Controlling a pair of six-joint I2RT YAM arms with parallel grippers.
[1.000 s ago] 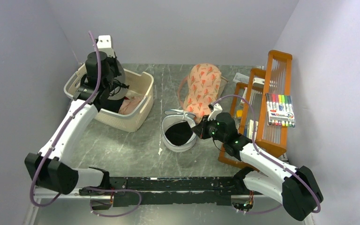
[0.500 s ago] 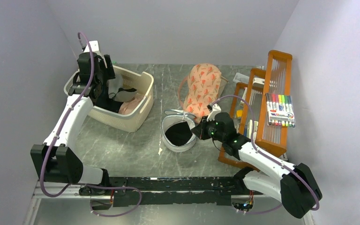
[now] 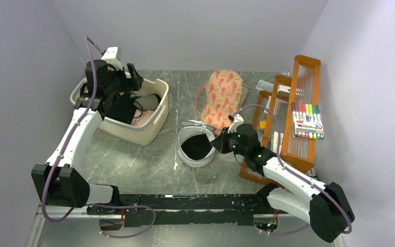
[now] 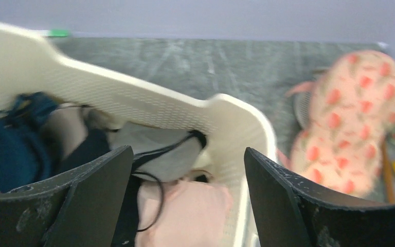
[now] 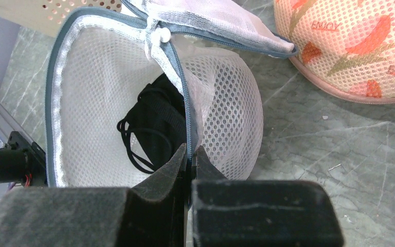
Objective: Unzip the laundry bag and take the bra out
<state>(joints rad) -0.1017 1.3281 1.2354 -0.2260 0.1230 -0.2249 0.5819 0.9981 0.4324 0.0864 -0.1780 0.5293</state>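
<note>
The laundry bag (image 3: 186,156), a white mesh pouch with a grey zip rim, stands unzipped at the table's middle. My right gripper (image 3: 217,143) is shut on its zip rim (image 5: 181,82), fingertips (image 5: 190,150) pinching the tape. Inside the bag (image 5: 97,103) lies a black bra (image 5: 157,128) with thin straps, also seen from above (image 3: 195,146). My left gripper (image 3: 133,77) hovers open over the cream basket (image 3: 151,126). Nothing is held between its jaws (image 4: 187,154). Below them a second black-strapped garment with a pale grey cup (image 4: 159,152) lies in the basket.
The basket (image 4: 226,105) also holds dark blue clothing (image 4: 15,139) and pink cloth (image 4: 185,211). An orange patterned fabric piece (image 3: 222,95) lies behind the bag. A wooden rack (image 3: 288,149) with a marker pack (image 3: 307,120) stands on the right.
My left gripper has opened and turned toward the right over the basket, and the black-strapped garment now lies loose in it. The right gripper and bag have not moved.
</note>
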